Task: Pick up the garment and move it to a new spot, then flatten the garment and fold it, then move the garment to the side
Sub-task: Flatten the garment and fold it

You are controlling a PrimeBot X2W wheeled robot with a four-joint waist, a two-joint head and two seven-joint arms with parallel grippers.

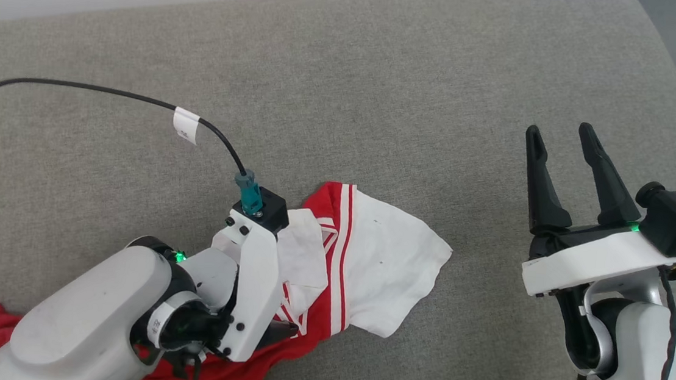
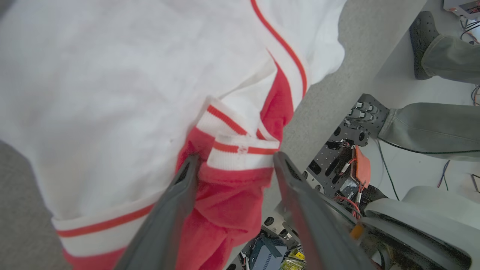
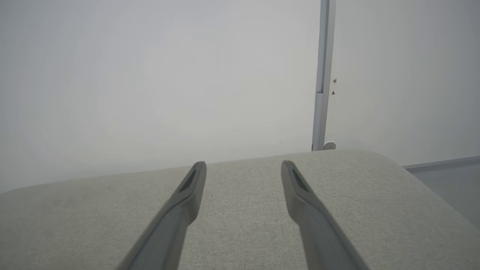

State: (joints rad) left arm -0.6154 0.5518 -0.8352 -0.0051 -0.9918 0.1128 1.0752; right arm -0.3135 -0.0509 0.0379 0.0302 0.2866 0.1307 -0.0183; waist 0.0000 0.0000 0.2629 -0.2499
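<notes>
Listing garment (image 1: 381, 261), crumpled lower centre on the grey cushion (image 1: 383, 96): my left gripper (image 2: 236, 157) spread astride its striped trim (pinching nothing, placed to seize it for flattening); my right gripper (image 1: 559, 130) spread at right, parked clear.

Spotted the garment (image 1: 368, 260) crumpled low at 7 o'clock in the head view, on the grey cushion (image 1: 383, 96). Showed one white sleeve spread flat toward 3 o'clock, edged in red-and-white stripes. Trailed its bunched red body off toward 8 o'clock. Up close in the left wrist view, showed striped trim folded over wrinkled red cloth.
</notes>
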